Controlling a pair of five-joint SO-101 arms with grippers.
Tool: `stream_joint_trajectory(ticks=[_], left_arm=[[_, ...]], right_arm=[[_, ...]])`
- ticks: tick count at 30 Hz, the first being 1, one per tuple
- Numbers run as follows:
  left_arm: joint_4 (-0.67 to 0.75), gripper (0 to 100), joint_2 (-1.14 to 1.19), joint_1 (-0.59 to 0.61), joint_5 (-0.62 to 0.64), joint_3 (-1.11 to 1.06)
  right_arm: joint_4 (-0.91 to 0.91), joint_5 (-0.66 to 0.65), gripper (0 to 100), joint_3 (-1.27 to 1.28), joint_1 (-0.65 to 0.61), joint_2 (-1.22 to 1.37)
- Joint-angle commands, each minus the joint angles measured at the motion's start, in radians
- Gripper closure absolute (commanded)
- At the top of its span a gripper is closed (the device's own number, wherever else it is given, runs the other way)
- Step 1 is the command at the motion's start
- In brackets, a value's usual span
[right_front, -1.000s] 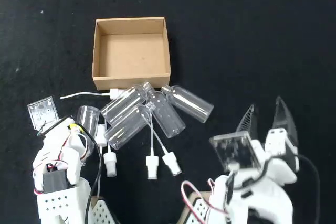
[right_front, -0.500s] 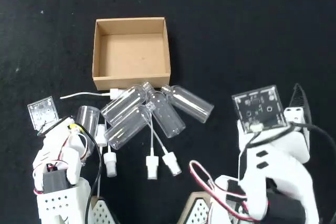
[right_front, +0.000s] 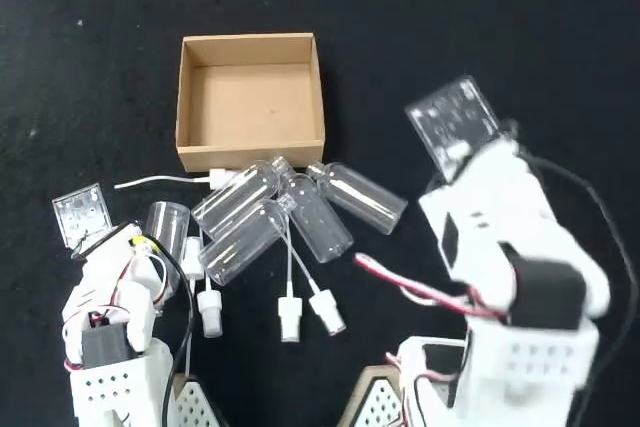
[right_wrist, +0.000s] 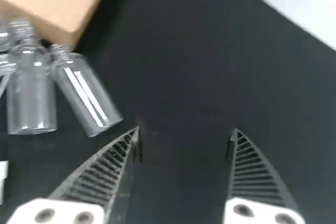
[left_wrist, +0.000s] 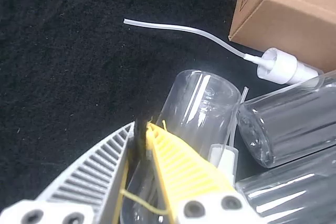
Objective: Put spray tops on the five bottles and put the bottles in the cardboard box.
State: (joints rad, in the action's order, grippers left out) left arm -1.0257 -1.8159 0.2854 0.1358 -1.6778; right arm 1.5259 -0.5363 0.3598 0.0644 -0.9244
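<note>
One cardboard box [right_front: 250,47] sits at the upper left of centre on the one black bench [right_front: 500,27].

Five clear bottles lie below it. One is at the far left [right_front: 166,230], two are side by side in the middle [right_front: 237,197] [right_front: 243,240], one is just right of them [right_front: 318,219], and one is furthest right [right_front: 360,197].

There are five white spray tops, each with a thin tube. One is by the box's lower edge [right_front: 218,179], one is beside the far-left bottle [right_front: 192,253], and three are in a row lower down [right_front: 210,313] [right_front: 290,319] [right_front: 328,310].

There are two grippers, the left gripper [left_wrist: 139,129] and the right gripper [right_wrist: 184,136].
</note>
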Motion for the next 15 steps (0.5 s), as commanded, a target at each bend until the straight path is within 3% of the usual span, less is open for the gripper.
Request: stream_joint_trajectory(ticks=[1,15], left_arm=[[-0.003,97,-0.002,0.002,-0.003,-0.022],[-0.003,97,-0.002,0.002,-0.003,-0.022]], right_arm=[[-0.002,0.034,76.2,-0.059,-0.083,0.085],[-0.069,0.041,76.2,-0.061,-0.27,0.361]])
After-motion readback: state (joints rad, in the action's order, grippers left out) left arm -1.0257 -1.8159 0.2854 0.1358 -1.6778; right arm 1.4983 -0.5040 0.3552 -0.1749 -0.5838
